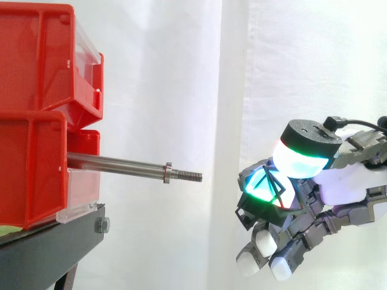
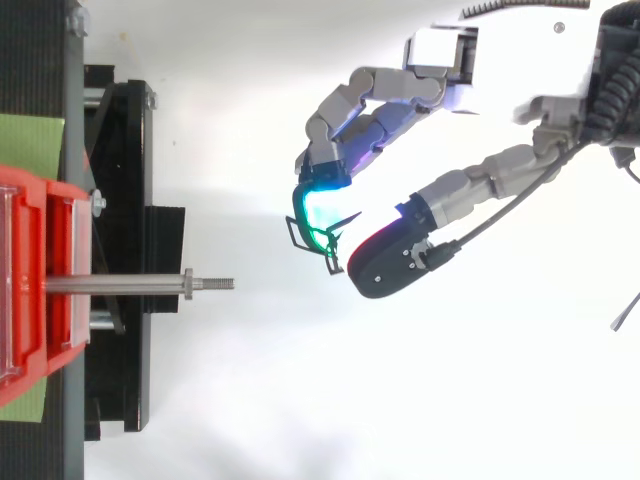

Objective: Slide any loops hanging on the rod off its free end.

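Observation:
A bare steel rod (image 1: 121, 164) sticks out level from the red bins (image 1: 36, 121) toward the right, ending in a collar and a threaded tip (image 1: 190, 176). Nothing hangs on the rod (image 2: 130, 284). My hand (image 1: 338, 181) hovers to the right of the free end, apart from it and slightly lower. Its fingers are curled, and a green-glowing fingertip (image 2: 318, 208), apart from the thumb (image 2: 390, 258), carries a thin black wire loop (image 2: 296, 232). In the side view the loop (image 1: 242, 212) wraps around that green fingertip.
The red bins (image 2: 30, 280) sit stacked on a black stand (image 1: 54, 241) at the left. A green sheet (image 2: 30, 145) lies under the bins. A white curtain hangs behind, with open space between the rod tip and the hand.

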